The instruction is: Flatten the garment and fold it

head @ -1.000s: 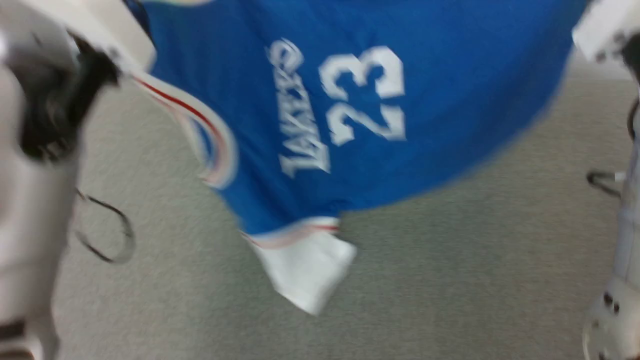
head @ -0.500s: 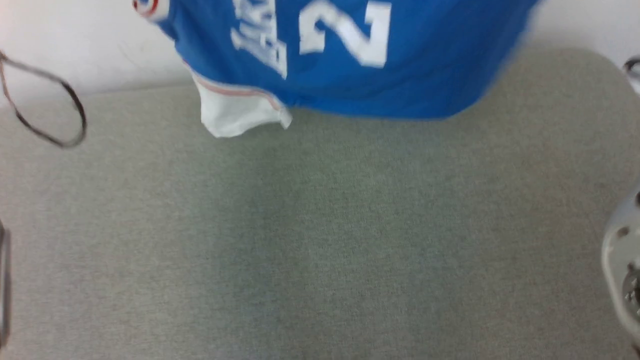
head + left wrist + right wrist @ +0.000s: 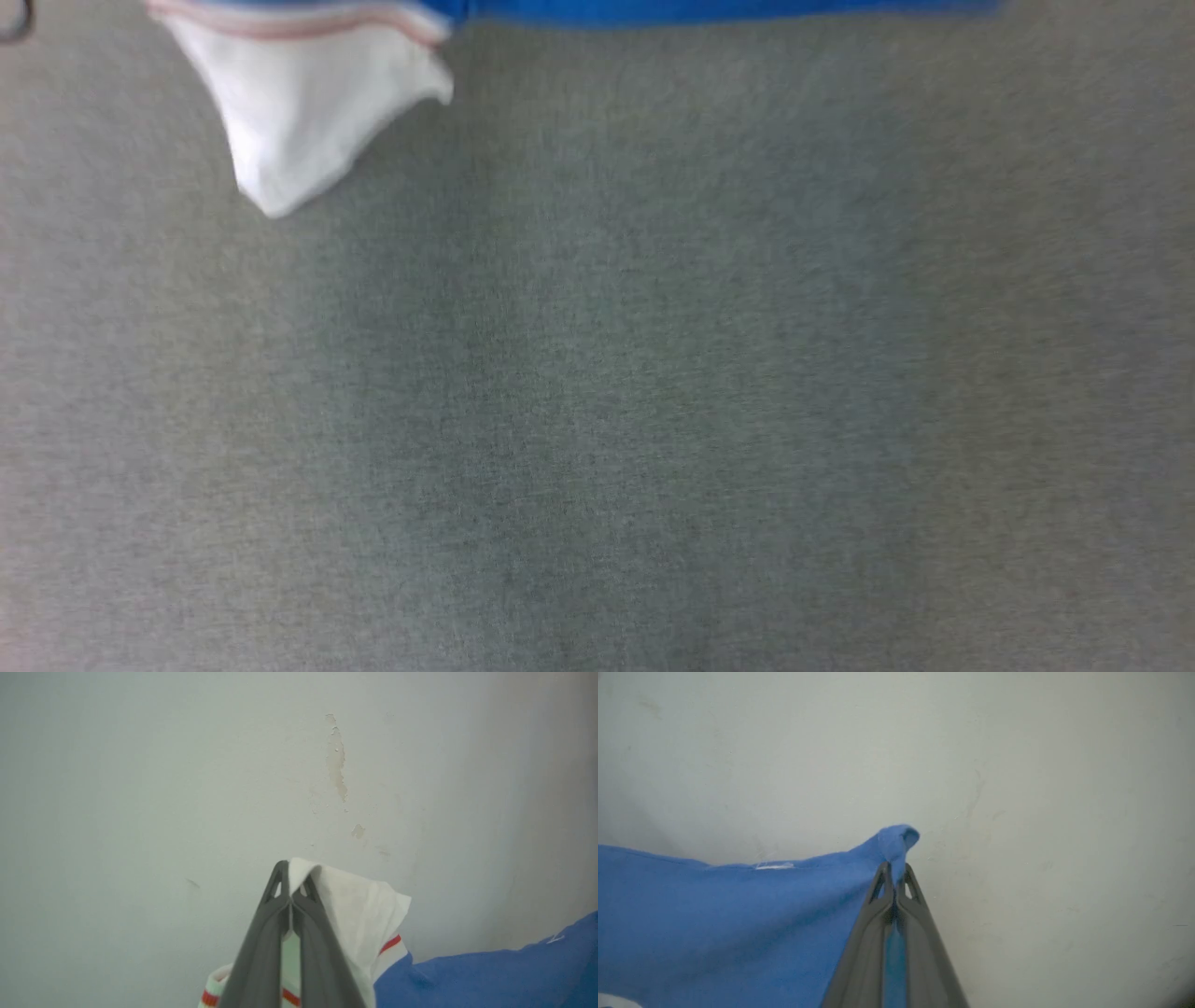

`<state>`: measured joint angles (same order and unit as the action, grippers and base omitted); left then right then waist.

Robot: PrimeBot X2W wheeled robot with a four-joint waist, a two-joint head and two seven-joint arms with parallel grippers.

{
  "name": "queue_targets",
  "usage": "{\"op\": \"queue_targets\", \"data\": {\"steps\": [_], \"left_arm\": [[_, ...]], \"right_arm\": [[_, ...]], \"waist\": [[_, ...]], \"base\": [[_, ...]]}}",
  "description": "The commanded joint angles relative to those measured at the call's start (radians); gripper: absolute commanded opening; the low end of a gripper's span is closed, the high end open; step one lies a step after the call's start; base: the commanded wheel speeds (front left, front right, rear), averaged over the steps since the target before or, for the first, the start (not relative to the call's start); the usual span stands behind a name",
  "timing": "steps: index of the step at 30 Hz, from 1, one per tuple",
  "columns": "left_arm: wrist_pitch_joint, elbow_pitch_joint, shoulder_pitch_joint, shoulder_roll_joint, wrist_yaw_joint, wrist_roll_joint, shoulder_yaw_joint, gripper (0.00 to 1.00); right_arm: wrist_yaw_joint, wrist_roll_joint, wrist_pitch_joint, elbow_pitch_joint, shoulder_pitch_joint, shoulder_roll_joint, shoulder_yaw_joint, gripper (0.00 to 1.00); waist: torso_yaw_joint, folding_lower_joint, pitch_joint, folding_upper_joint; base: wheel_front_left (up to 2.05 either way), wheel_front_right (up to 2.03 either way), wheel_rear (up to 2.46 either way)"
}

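Observation:
The garment hangs in the air, held up by both arms. In the head view its blue lower edge (image 3: 709, 9) runs along the top and a white sleeve (image 3: 299, 112) with striped trim dangles at the upper left. My left gripper (image 3: 290, 882) is shut on the white sleeve cloth (image 3: 359, 914), with red stripes beside the fingers. My right gripper (image 3: 894, 872) is shut on a bunched blue corner of the garment (image 3: 738, 914), which stretches off to the left. Most of the print is out of view.
A grey-green fabric surface (image 3: 597, 392) spreads below the hanging garment. Both wrist views face a pale wall (image 3: 187, 765), with chipped paint (image 3: 338, 760) ahead of the left gripper.
The garment has slid up the head view until only its bottom edge and one sleeve remain; the print and both forearms have left the picture, and the whole view has shifted.

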<state>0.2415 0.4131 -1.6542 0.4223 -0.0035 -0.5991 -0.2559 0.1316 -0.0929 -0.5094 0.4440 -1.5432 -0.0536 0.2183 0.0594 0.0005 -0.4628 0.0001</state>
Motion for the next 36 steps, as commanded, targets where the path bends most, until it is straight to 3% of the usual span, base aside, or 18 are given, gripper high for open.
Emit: {"op": "queue_targets", "data": {"steps": [1,13,19,28,36], "left_arm": [[-0.028,0.006,-0.041,-0.003,-0.019,0.002,0.009,0.00],[-0.241,0.032,-0.126,-0.019,-0.070,0.000,0.039,0.00],[-0.306,0.006,-0.045,-0.010,-0.099,-0.020,0.029,0.00],[-0.337,-0.187,0.292,0.028,-0.104,-0.116,0.054,0.00],[-0.322,-0.509,0.775,0.057,-0.048,-0.193,0.079,0.00]], "right_arm": [[-0.001,-0.020,0.021,0.006,-0.041,0.003,-0.001,0.00],[-0.001,-0.072,0.124,0.060,-0.110,-0.001,-0.045,0.00],[-0.001,-0.039,0.145,0.052,-0.072,-0.034,-0.097,0.00],[-0.001,0.156,0.136,-0.093,0.152,-0.117,-0.213,0.00],[-0.001,0.345,0.031,-0.428,0.611,-0.180,-0.174,0.00]], "waist": [[-0.034,-0.0005,-0.149,-0.0001],[-0.059,-0.0005,-0.254,-0.0001],[-0.070,-0.0005,-0.294,-0.0001],[-0.086,-0.0005,-0.220,-0.0001],[-0.100,-0.0005,-0.091,-0.0001]], "base": [[0.00,0.00,0.00],[0.00,0.00,0.00],[0.00,0.00,0.00],[0.00,0.00,0.00],[0.00,0.00,0.00]]}}
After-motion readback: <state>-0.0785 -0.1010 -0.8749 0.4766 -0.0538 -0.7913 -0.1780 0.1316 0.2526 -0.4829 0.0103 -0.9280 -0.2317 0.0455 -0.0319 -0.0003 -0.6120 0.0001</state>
